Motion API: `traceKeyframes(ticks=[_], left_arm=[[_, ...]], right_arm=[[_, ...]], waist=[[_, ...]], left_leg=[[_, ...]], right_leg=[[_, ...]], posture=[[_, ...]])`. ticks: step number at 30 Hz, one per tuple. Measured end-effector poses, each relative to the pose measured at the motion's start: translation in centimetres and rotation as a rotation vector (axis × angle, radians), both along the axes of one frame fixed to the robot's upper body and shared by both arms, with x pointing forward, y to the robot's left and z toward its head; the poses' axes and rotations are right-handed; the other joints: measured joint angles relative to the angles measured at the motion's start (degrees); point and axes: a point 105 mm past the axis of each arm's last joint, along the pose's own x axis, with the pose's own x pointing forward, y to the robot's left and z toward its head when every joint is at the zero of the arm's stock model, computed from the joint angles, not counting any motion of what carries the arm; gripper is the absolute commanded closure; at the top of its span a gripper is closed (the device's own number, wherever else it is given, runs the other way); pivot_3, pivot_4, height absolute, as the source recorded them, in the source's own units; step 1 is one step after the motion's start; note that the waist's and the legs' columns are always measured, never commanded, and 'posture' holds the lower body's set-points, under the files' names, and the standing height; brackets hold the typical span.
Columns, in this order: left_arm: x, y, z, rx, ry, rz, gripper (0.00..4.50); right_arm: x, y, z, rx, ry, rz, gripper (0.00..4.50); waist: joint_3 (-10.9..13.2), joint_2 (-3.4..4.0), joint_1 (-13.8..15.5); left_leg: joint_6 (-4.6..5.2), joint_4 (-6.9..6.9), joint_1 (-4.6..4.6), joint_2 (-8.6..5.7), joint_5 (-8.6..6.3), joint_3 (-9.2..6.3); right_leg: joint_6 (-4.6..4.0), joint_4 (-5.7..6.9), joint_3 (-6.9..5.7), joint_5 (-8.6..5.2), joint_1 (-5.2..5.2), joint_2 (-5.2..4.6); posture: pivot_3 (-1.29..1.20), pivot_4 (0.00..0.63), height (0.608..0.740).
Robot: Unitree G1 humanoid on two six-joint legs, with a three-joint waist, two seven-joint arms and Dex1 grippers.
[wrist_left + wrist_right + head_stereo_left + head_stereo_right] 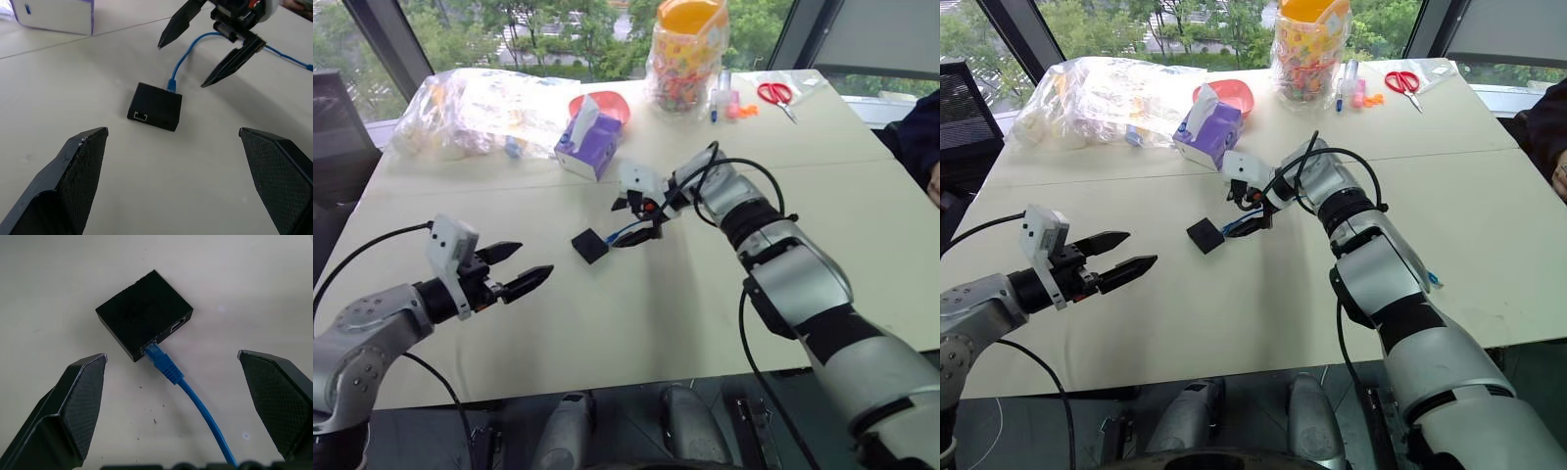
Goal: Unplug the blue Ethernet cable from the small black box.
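Mid-desk, the small black box is lying flat, the blue Ethernet cable plugged in, my right gripper hovering spread.

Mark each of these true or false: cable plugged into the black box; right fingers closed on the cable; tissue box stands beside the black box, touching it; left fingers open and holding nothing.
1. The blue Ethernet cable is plugged into the small black box. True.
2. The right gripper has its fingers closed on the cable. False: they are open, straddling it.
3. The purple tissue box touches the black box. False: it stands well apart.
4. The left gripper has open, empty fingers. True.
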Motion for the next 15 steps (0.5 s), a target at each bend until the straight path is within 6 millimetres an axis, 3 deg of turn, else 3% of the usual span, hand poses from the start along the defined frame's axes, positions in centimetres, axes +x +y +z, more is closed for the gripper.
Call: traceKeyframes(ticks=[13, 15], left_arm=[[-0.5, -0.1, 0.0, 0.027, -0.024, 0.054, 0.03], [-0.5, 0.0, 0.1, 0.025, -0.028, 0.062, 0.00]], right_arm=[[0.4, 0.5, -2.0, -0.124, -0.064, -0.017, 0.00], [0.2, 0.8, -2.1, -0.133, -0.063, -0.008, 0.85]], waist=[[0.01, 0.02, -0.79], [0.01, 0.01, -0.85]], left_leg=[[-0.06, 0.00, 0.17, 0.02, 0.04, 0.00], [-0.06, 0.01, 0.26, 0.02, 0.04, 0.01]], right_leg=[[-0.01, 0.23, 0.09, 0.00, 0.01, 0.07], [-0.03, 0.33, 0.12, -0.01, 0.03, 0.07]], posture=[[0.00, 0.150, 0.726], [0.00, 0.150, 0.726]])
